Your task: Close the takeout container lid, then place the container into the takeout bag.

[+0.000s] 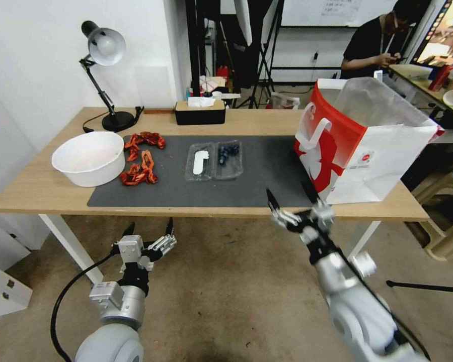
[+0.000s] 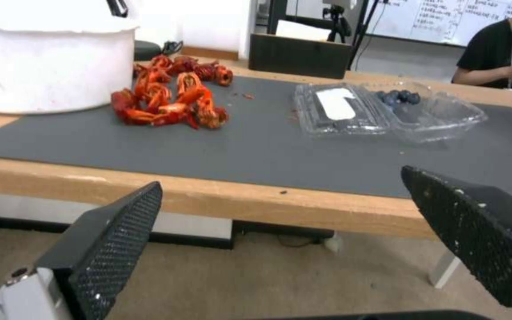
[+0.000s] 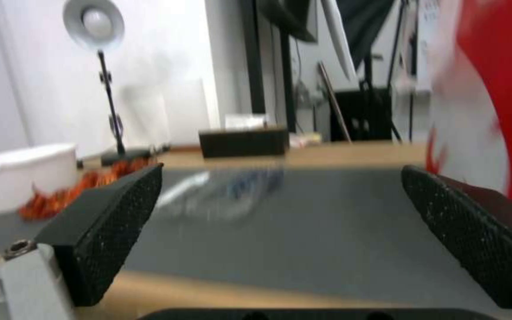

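Head camera looks down across the table; both wrist cameras face it low from its front edge.

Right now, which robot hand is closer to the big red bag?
The right. The right gripper is at the table's front edge, just beside the takeout bag. The left gripper hangs lower, in front of the table's front edge, far across.

One takeout container, one takeout bag, one white bowl, one lamp, one tissue box
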{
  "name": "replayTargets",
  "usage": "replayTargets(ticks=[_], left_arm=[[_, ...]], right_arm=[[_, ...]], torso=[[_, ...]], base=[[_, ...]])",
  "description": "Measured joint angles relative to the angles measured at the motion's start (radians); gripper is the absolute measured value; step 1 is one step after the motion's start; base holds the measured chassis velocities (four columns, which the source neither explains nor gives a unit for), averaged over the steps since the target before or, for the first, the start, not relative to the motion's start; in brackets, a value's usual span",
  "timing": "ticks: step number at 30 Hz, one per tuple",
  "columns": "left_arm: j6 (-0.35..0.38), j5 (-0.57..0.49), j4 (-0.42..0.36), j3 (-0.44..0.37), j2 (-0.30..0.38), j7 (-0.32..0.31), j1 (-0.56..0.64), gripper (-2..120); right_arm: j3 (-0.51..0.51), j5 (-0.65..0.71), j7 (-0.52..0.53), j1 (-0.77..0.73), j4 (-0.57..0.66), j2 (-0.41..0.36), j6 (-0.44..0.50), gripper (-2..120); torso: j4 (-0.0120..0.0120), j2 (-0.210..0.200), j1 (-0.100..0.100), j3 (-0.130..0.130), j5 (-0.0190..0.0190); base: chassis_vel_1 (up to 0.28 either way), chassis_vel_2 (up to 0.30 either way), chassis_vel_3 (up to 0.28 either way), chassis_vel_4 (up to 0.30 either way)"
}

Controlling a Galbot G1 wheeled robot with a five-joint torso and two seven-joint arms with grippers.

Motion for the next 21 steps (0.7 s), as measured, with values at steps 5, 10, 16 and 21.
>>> replayTargets(ticks=[5, 10, 16, 21], left_arm=[[-0.001, -0.007, 0.008, 0.006, 0.003, -0.002, -0.005, 100], [0.016, -0.042, 0.01, 0.02, 0.015, -0.015, -0.022, 100], [0.08, -0.235, -0.029, 0.041, 0.038, -0.092, -0.097, 100], [0.113, -0.552, -0.063, 0.058, 0.048, -0.196, -0.221, 100]], right_arm=[[0.007, -0.028, -0.006, -0.083, -0.018, 0.037, 0.047, 100], [0.019, -0.048, -0.005, -0.132, -0.009, 0.052, 0.056, 100], [0.005, -0.057, -0.002, -0.128, -0.009, 0.044, 0.045, 100], [-0.045, -0.066, 0.001, -0.089, -0.037, 0.018, 0.027, 100]], torso=[[0.0002, 0.0, 0.0, 0.0, 0.0003], [0.0004, 0.0, 0.0, 0.0, 0.0001], [0.0, 0.0, 0.0, 0.0, 0.0002], [0.0006, 0.0, 0.0, 0.0, 0.0006]], base=[[0.0, 0.0, 0.0, 0.0], [0.0, 0.0, 0.0, 0.0], [0.0, 0.0, 0.0, 0.0], [0.0, 0.0, 0.0, 0.0]])
